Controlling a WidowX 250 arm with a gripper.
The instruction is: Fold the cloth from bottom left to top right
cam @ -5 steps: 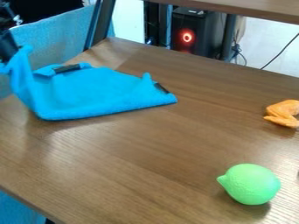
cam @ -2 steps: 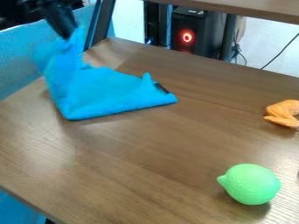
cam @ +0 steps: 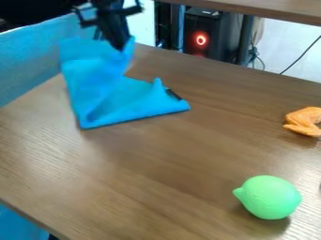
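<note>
My pincer is up in the upper left of the frame, and it is pinching a bit of the blue cloth. The cloth goes up from the tabletop to my pincer, all wrinkly, and a floppy piece spreads out on the left side of it. The rest of the cloth lies on the tabletop, with one pointy corner to the right. Near that corner there is a little bump sticking up and a dark strip beside it.

A green lemon sits at the lower right, well apart from my cloth. An orange toy is by the right edge, above the lemon. Behind the tabletop I see a black box with a glowing red ring.
</note>
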